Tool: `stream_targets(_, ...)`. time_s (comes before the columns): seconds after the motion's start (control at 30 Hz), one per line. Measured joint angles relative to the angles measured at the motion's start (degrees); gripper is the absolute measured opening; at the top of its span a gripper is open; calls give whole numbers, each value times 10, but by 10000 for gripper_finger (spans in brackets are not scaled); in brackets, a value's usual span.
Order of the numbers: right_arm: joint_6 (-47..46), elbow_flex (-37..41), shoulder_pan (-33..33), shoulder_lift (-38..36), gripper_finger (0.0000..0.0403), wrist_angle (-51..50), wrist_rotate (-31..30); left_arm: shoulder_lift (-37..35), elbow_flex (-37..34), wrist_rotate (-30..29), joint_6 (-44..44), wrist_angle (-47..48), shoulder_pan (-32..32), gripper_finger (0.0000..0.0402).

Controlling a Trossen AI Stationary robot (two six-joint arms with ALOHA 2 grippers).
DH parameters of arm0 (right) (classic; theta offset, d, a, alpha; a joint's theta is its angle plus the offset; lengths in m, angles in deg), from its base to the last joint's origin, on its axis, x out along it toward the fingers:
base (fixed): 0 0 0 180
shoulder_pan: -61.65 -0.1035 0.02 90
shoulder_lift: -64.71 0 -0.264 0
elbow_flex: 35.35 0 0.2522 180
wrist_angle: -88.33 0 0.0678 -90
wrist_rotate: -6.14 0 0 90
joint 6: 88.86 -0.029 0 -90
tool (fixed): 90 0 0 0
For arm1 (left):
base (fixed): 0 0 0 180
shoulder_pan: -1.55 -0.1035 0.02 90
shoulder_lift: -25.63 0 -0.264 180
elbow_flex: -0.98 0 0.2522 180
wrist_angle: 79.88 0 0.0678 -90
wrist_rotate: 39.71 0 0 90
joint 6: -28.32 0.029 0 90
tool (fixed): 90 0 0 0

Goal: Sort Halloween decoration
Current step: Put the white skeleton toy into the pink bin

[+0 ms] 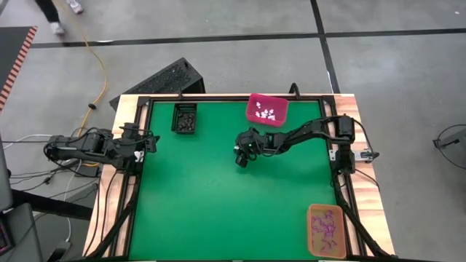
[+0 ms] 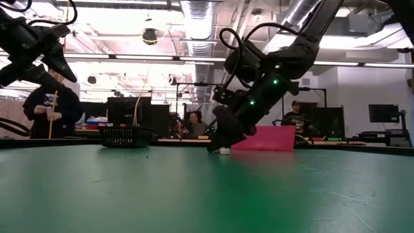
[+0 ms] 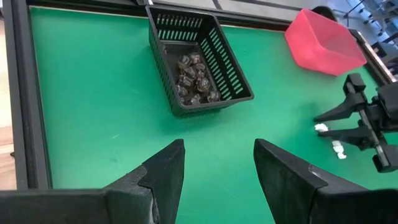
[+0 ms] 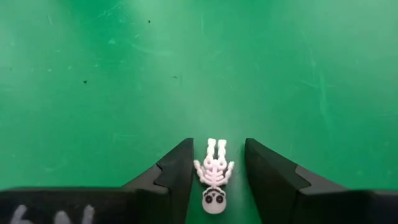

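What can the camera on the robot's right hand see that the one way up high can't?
Only the right wrist view shows a tiny white skeleton lying on the mat between the open right pincer.

Only the high view shows the whole table: the black basket, pink bin, orange bin, and the left pincer waiting open at the table's left edge.

Both show the green mat and the right pincer, low over it near the pink bin.
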Motion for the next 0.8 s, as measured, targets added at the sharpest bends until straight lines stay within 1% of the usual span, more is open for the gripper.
stream_targets(0.17,-3,0,-3,0,142,-22,-3,0,0,-3,5,0,0,183)
stream_targets(0.43,-18,-9,-4,-10,53,-31,2,0,0,-3,3,4,0,183)
stream_targets(0.63,-18,-29,4,-42,31,-38,2,0,0,-4,1,4,0,183)
stream_targets(0.8,-11,-44,28,-85,17,-58,-14,0,0,-4,1,4,0,183)
